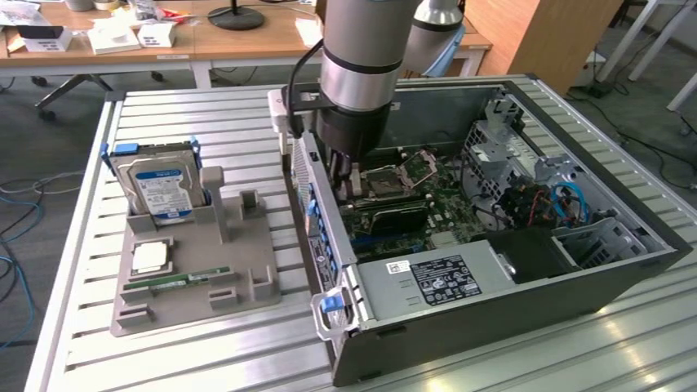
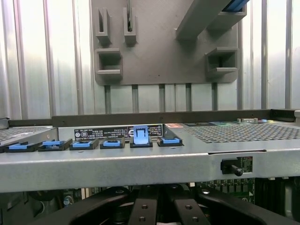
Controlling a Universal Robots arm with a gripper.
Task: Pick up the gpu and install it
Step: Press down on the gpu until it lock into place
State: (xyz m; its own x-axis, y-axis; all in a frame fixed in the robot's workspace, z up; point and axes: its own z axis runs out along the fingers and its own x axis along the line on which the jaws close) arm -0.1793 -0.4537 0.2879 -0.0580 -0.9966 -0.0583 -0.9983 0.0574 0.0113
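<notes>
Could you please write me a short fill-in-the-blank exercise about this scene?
1. The gripper reaches down inside the open computer ____.
2. The hard drive with the blue-white label stands in the grey ____.
3. The gripper's jaws are ____.

Missing words: case; holder; shut

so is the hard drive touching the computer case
Apart. In the exterior view the hard drive stands in the grey holder, with bare table slats showing between it and the computer case.
</notes>
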